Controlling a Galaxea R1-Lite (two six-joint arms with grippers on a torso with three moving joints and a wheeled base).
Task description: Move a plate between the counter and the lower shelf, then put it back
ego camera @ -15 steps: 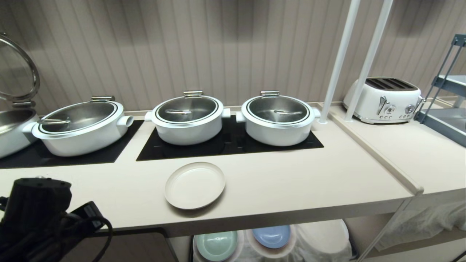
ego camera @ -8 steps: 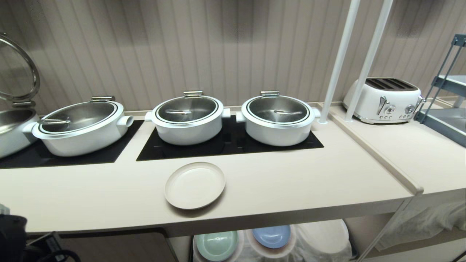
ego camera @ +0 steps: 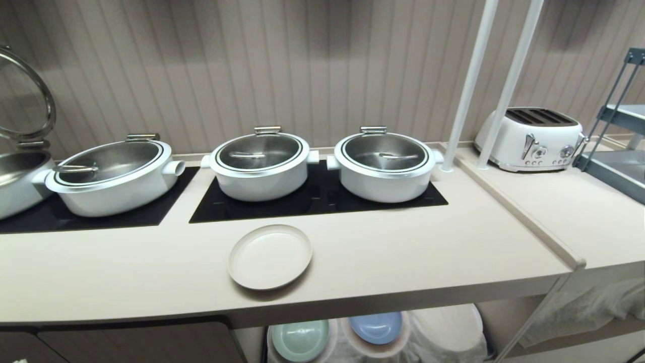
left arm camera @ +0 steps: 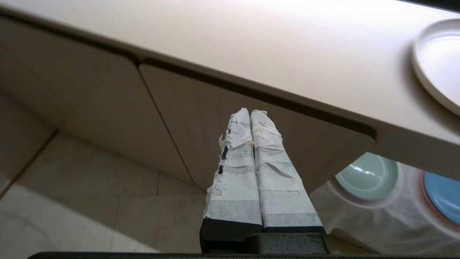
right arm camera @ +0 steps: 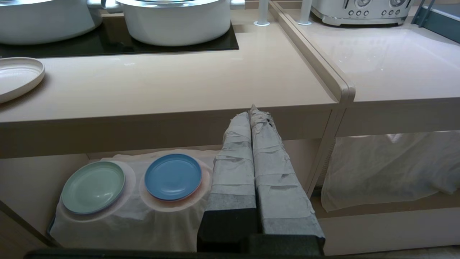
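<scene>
The plate point(ego camera: 269, 257) is lying flat near the bench point(ego camera: 403, 252) front edge while the left claw point(left arm camera: 250, 112) is hanging empty, pressed closed, below it, and the right claw point(right arm camera: 251, 113), likewise closed, is probably idling; unopened, either could shove the plate off.

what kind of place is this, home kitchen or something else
Most likely a buffet or catering serving line, not a home kitchen: several lidded white warming pots in a row on cooktop panels, a toaster, and plate stacks under the counter.
</scene>
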